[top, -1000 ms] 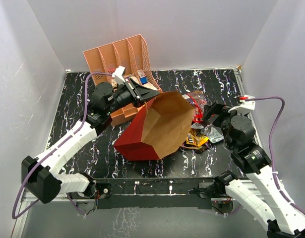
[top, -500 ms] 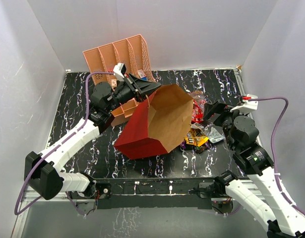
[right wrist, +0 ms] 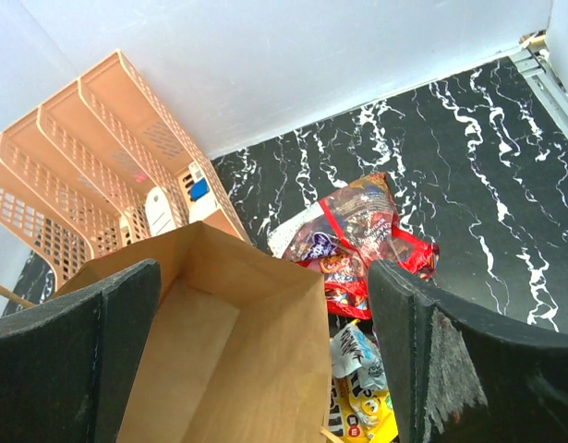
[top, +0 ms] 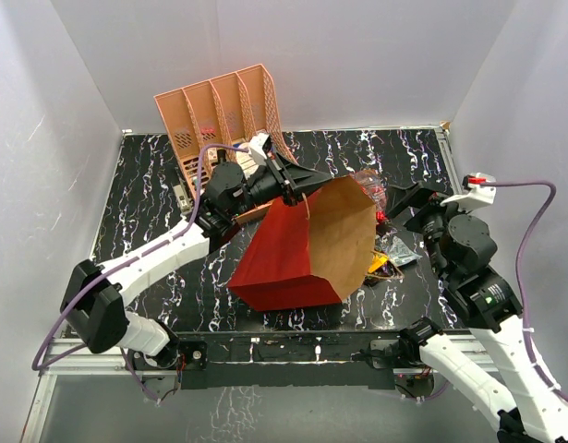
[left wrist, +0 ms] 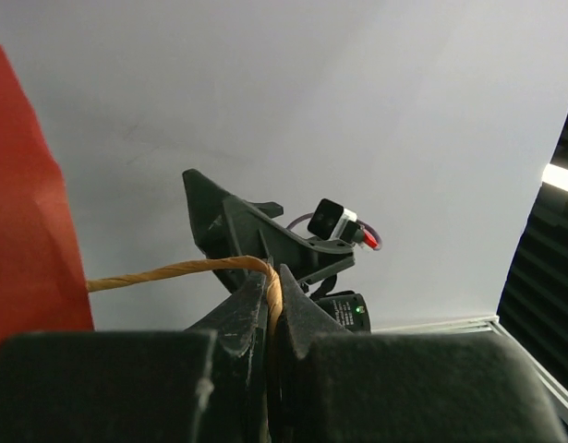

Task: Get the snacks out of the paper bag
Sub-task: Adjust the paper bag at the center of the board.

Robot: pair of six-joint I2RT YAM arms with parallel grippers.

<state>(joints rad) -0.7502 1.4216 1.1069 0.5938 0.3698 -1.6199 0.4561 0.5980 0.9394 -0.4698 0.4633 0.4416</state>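
Note:
The paper bag [top: 288,249], red outside and brown inside, stands tilted in mid-table with its mouth turned to the right. My left gripper [top: 305,181] is shut on its tan cord handle [left wrist: 173,269] at the bag's top edge, and in the left wrist view the jaws [left wrist: 272,297] pinch the cord. The snacks lie on the table right of the bag: a shiny red bag [right wrist: 367,231], a silvery wrapper [right wrist: 353,346] and a yellow pack [right wrist: 362,415]. My right gripper [top: 417,198] is open and empty above them. The bag's inside [right wrist: 200,351] shows no packets.
The salmon-pink organizer [top: 219,111] stands at the back left, behind the left arm, with small boxes and cards [right wrist: 173,198] in its slots. White walls close in the black marbled table [top: 145,258] on three sides. The bag's rim partly hides the snacks in the top view.
My left gripper has moved right with the cord handle. The bag has swung more upright and shifted right, covering more of the snacks. My right gripper has risen a little.

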